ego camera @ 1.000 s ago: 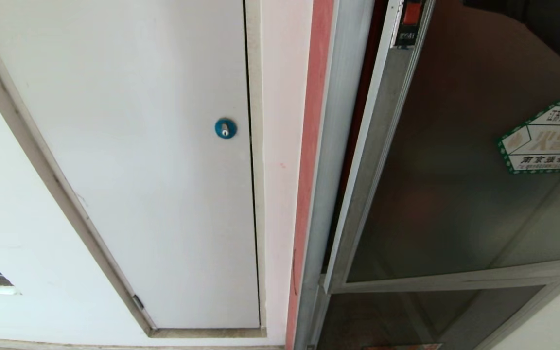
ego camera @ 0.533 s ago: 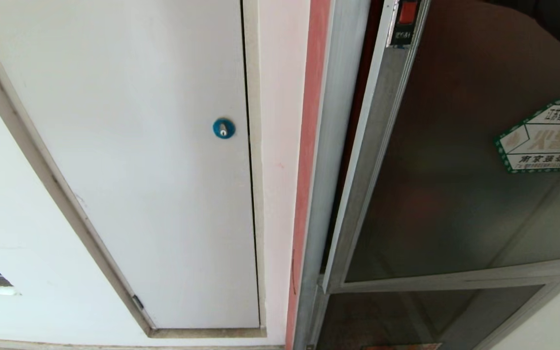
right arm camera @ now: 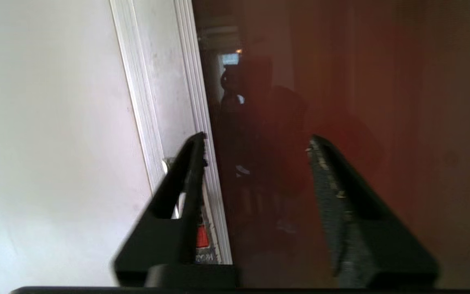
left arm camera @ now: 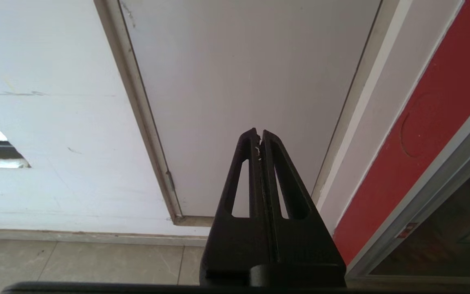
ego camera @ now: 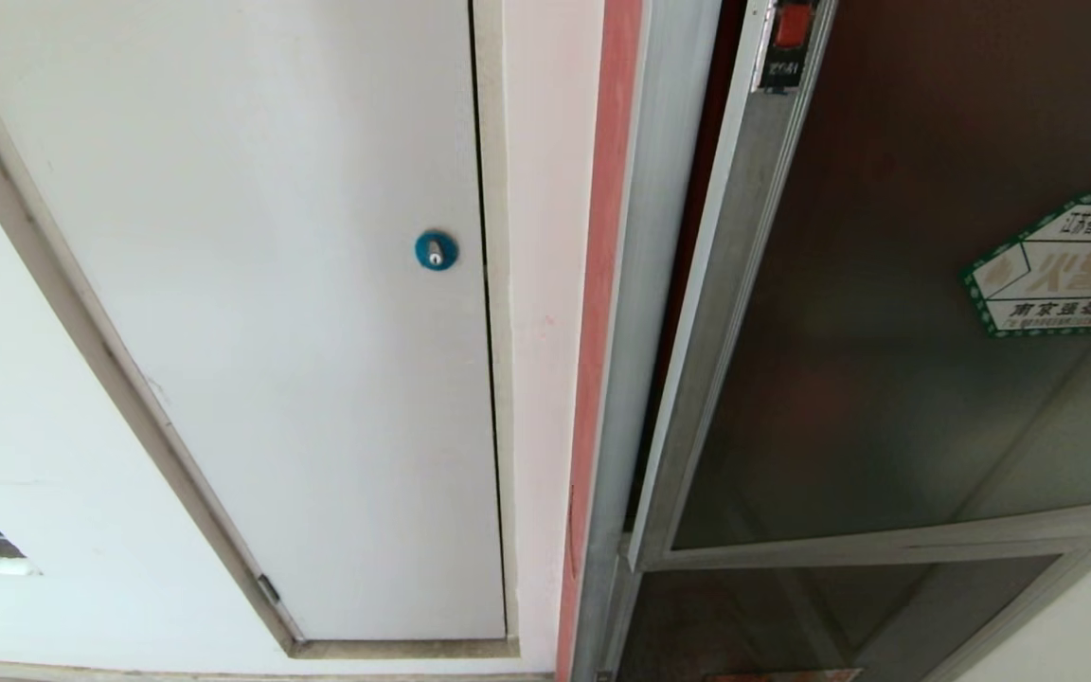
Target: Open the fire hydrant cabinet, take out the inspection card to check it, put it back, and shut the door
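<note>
The fire hydrant cabinet (ego camera: 645,284) stands at the right of the head view with its silver frame. Its door (ego camera: 886,332), dark glass with a green-bordered sticker (ego camera: 1066,270), sits slightly ajar, with a thin dark-red gap along its latch edge. My right gripper (right arm camera: 257,139) is open and close in front of the door's glass (right arm camera: 382,102), one finger beside the door's pale frame (right arm camera: 194,81) and red latch (right arm camera: 202,237); it holds nothing. My left gripper (left arm camera: 259,131) hangs parked and shut. The inspection card is out of view.
A white flush panel (ego camera: 271,284) with a round blue lock (ego camera: 437,250) fills the wall left of the cabinet. A smaller lower glass panel (ego camera: 792,616) sits under the door. Tiled floor (left arm camera: 76,261) shows below the left gripper.
The dark part of my right arm at the head view's top right corner has left that view. The door and cabinet look unchanged.
</note>
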Available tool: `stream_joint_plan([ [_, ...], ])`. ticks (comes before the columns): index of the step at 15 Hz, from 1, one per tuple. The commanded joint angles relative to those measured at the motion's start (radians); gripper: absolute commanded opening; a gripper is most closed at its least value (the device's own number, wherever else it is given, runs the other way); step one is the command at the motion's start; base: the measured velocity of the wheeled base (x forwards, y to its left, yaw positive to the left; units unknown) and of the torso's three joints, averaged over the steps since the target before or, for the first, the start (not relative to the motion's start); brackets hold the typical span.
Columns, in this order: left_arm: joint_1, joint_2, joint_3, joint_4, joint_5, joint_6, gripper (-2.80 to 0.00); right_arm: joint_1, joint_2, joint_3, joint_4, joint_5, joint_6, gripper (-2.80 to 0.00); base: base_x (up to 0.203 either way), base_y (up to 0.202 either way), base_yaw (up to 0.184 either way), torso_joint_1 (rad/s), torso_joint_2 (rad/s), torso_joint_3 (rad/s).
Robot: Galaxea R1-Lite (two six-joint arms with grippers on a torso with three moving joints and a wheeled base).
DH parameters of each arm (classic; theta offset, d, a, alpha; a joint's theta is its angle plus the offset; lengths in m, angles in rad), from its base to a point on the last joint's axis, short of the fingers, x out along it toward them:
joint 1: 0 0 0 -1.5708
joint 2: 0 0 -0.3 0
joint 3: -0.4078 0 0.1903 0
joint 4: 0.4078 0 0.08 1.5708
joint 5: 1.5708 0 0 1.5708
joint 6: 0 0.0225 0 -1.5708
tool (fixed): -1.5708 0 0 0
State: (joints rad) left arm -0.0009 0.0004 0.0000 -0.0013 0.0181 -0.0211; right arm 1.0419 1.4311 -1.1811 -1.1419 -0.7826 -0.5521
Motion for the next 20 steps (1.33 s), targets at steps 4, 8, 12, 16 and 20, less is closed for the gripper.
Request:
stream_joint_plan([
  [4,-0.001,0.000,0.000,0.000,0.000,0.000,-2.80,0.000,-0.097,0.004,0.099,-0.017,-0.011,-2.80,0.000,0.000,0.000,0.000,0.00,0.000],
  [8,0.001,0.000,0.000,0.000,0.000,0.000,-2.80,-0.105,-0.169,0.057,0.245,-0.044,-0.012,-2.80,0.000,0.000,0.000,0.000,0.00,0.000],
  [12,-0.001,0.000,0.000,0.000,0.000,0.000,-2.80,-0.304,-0.240,0.090,0.312,-0.046,-0.010,-2.80,0.000,0.000,0.000,0.000,0.00,0.000],
  [16,0.001,0.000,0.000,0.000,0.000,0.000,-2.80,-0.561,-0.367,0.130,0.382,-0.046,-0.010,-2.80,0.000,0.000,0.000,0.000,0.00,0.000],
  [20,-0.001,0.001,0.000,0.000,0.000,0.000,-2.80,-0.799,-0.550,0.175,0.510,-0.045,-0.007,-2.80,0.000,0.000,0.000,0.000,0.00,0.000],
])
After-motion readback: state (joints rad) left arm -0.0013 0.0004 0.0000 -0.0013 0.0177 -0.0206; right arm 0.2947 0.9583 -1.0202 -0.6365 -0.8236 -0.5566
